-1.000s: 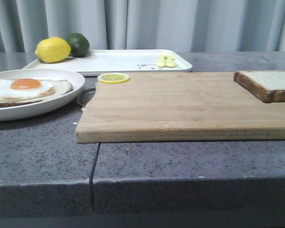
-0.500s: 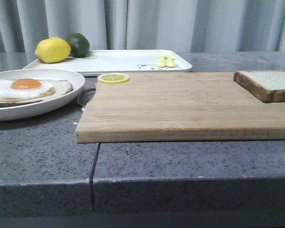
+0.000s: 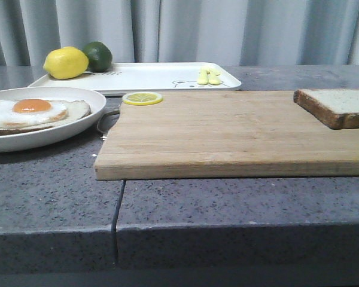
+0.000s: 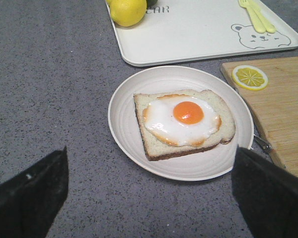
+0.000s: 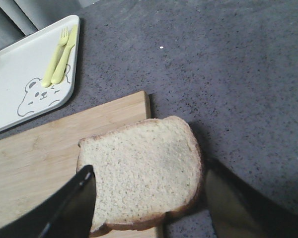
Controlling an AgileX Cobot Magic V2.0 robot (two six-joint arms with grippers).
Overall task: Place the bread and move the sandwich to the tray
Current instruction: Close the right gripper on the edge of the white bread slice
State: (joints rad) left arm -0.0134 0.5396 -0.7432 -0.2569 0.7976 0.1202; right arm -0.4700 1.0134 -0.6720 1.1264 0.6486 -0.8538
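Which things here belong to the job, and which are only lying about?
Job: bread slice; egg sandwich on its round plate; white tray.
Lying about: lemon; lime; lemon slice; yellow cutlery; cutting board.

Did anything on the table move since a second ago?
Nothing visibly changed. In the front view the bread lies on the cutting board, the sandwich sits on its plate, and the tray holds the lemon and lime, as before. Nothing was taken hold of or let go.
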